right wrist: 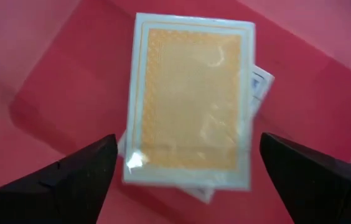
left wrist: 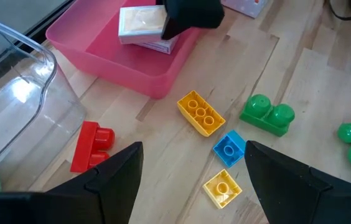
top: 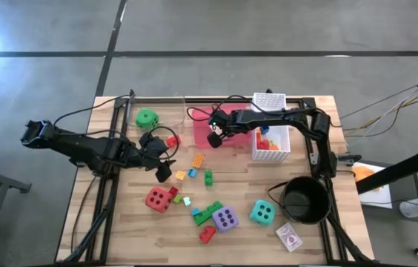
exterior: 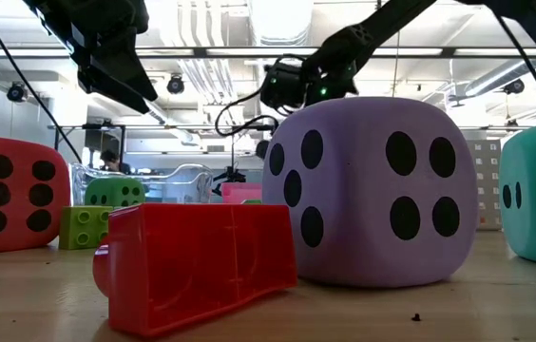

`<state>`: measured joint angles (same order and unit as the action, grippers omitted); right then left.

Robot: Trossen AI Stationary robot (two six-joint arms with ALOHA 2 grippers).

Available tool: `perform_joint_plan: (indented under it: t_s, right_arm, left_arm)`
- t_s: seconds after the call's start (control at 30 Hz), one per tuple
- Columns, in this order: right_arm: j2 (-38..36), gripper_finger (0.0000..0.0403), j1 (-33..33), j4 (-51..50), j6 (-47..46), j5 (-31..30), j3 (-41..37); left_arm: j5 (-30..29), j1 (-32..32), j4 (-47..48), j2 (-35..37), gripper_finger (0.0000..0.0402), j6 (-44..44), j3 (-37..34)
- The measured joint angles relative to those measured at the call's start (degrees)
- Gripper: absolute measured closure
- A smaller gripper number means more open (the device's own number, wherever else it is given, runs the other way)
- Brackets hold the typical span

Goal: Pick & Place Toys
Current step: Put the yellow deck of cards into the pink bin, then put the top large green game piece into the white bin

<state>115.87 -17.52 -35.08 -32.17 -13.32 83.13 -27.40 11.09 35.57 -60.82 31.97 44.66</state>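
Right now my right gripper point(right wrist: 182, 171) is hovering over the pink tray point(top: 240, 130), fingers spread wide, nothing between them. Lying flat in that tray just below is an orange-backed card pack point(right wrist: 188, 99), sitting on a second pack point(right wrist: 259, 84) that's peeking out from under it. Beside the tray, the white mesh basket point(top: 271, 126) is holding several small bricks, red and orange among them. Nearer the front edge, the black round pot point(top: 304, 200) is standing; I can't tell what's in it.

My left gripper point(left wrist: 191, 171) is hanging above the table with fingers well apart, gripping nothing. Under it I'm seeing a yellow brick point(left wrist: 201, 112), a blue brick point(left wrist: 228, 149), a small yellow one point(left wrist: 222, 188), a green brick point(left wrist: 267, 115) and a red brick point(left wrist: 91, 144). A clear plastic container point(left wrist: 20, 106) is standing next to the tray.

Loose on the table: red die point(top: 158, 199), purple die point(top: 225, 219), teal die point(top: 261, 212), and another card pack point(top: 290, 237) near the pot.
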Motion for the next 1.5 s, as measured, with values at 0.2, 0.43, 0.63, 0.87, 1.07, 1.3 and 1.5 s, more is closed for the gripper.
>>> perform_joint_plan:
  t_s: [0.2,0.43,0.63,0.87,1.07,1.3,1.5]
  right_arm:
    - [-5.5,0.0019,1.3,-4.0,2.5,-1.7,0.0]
    - [-10.5,0.0018,6.5,-6.4,2.2,-1.8,0.0]
    - [-11.8,0.0018,15.7,-9.4,-8.7,-1.8,0.0]
    - [-7.8,0.0018,25.0,-6.3,-25.8,-5.3,0.0]
    - [-2.9,0.0018,26.6,-5.8,-35.0,-7.3,0.9]
    - [2.6,0.0018,26.8,-6.3,-35.6,-7.7,6.0]
    - [4.4,0.0018,27.1,-6.3,-35.0,-7.2,8.2]
  left_arm:
    - [0.0,0.0,-0.1,0.0,0.0117,0.0,0.0]
    - [0.0,0.0,-1.9,-0.1,0.0117,0.1,0.0]
    - [0.0,-0.1,-2.6,-0.2,0.0117,-0.3,0.0]
    - [0.0,-0.1,-3.7,0.1,0.0117,-8.2,0.2]
    - [3.4,0.5,-13.7,2.3,0.0117,-18.8,0.1]
    - [6.9,0.6,-14.6,4.0,0.0117,-21.5,-0.1]
    - [9.1,0.9,-18.5,6.8,0.0117,-24.7,-2.6]
